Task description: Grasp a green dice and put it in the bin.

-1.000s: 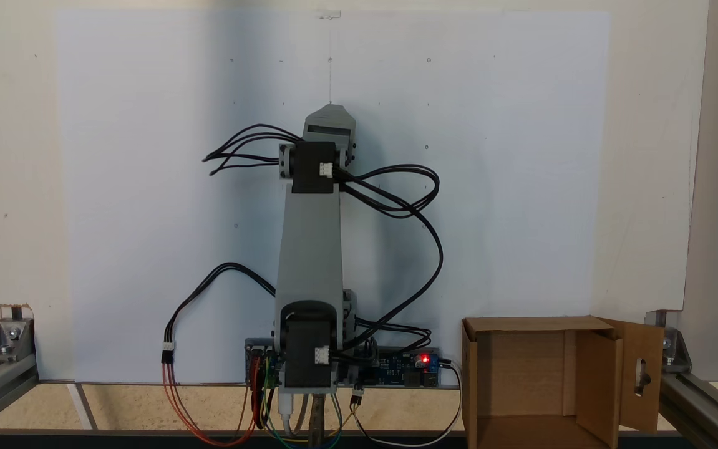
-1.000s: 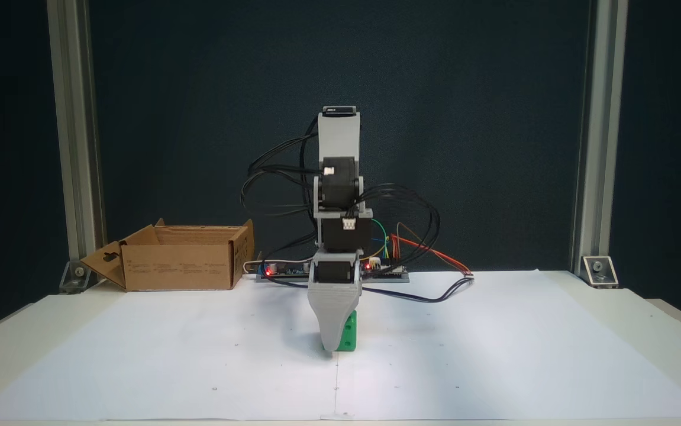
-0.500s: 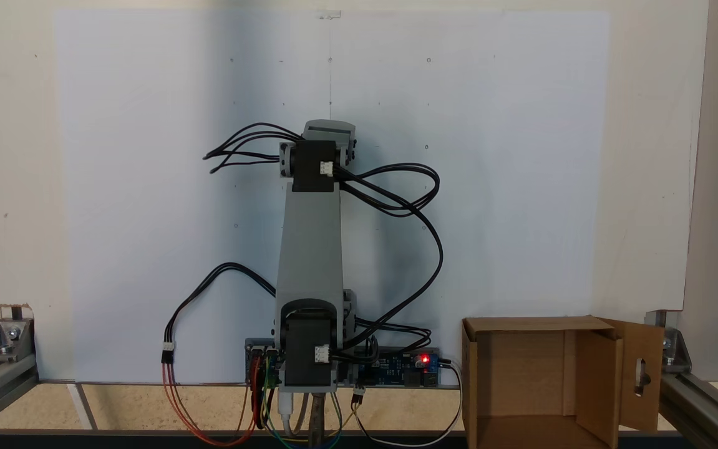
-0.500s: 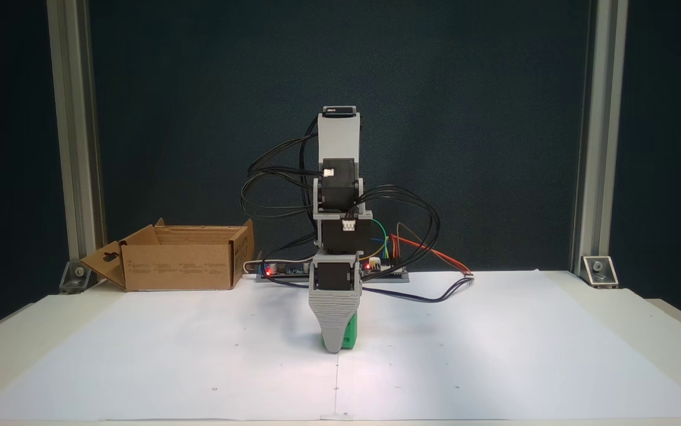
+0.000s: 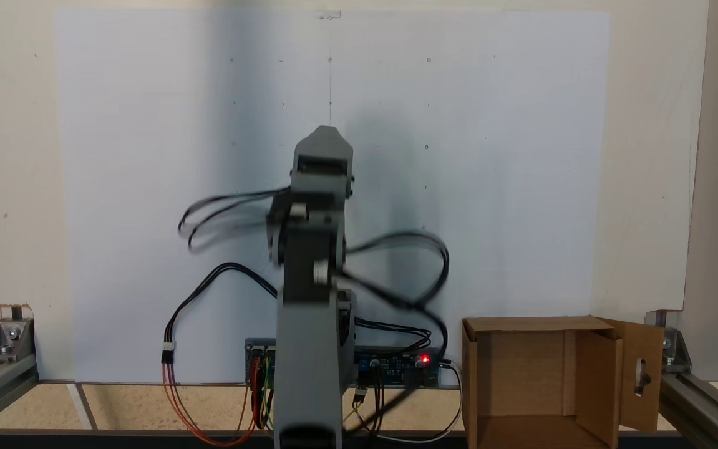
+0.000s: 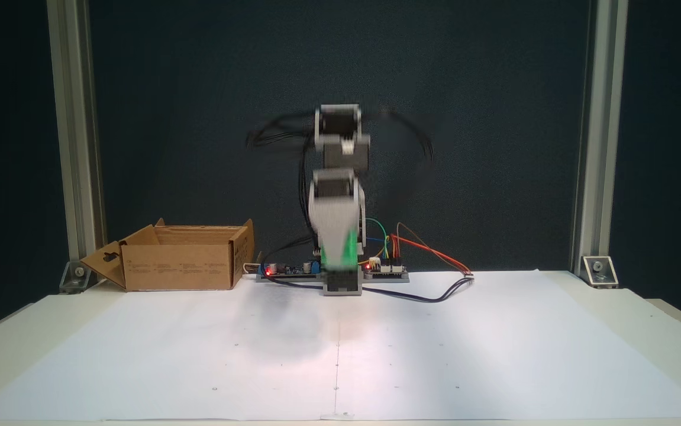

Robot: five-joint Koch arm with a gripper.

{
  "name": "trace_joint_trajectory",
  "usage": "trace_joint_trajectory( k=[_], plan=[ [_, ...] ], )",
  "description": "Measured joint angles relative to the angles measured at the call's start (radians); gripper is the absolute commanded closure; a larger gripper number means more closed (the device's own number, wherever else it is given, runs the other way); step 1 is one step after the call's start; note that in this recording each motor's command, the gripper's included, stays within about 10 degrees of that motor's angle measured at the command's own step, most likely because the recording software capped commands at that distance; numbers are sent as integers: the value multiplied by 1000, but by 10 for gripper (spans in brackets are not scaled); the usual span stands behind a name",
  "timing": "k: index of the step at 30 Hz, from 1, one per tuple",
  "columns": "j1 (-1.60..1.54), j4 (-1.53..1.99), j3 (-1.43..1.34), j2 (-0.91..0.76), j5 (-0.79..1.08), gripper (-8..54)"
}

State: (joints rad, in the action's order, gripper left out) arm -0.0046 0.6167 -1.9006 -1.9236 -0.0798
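The green dice (image 6: pixel 346 251) hangs in the air well above the white paper, seen as a blurred green patch against the grey gripper (image 6: pixel 336 264), which is shut on it. The whole arm is smeared by motion and stands raised over its base. From above, in a fixed view, the gripper (image 5: pixel 324 132) points away from the base and the dice is hidden beneath it. The bin (image 5: pixel 521 368) is a brown cardboard box standing open at the lower right there, its slotted flap folded outward. In a fixed view from the front, the bin (image 6: pixel 180 266) sits at the back left, apart from the arm.
A white paper sheet (image 6: pixel 340 355) covers the table. A controller board (image 5: pixel 424 360) with a red light and loose cables (image 6: pixel 435 290) lies beside the arm's base. Aluminium frame posts (image 6: pixel 77 148) stand at the table's back corners.
The gripper has lifted the green dice off the paper and swung up and back toward the arm's base. The box has not moved.
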Motion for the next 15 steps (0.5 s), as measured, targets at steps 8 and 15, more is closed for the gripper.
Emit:
trace_joint_trajectory(
  k=[8,15],
  plan=[
    [110,2,5,-137,2,340],
    [565,2,184,-71,209,340]
  ],
)
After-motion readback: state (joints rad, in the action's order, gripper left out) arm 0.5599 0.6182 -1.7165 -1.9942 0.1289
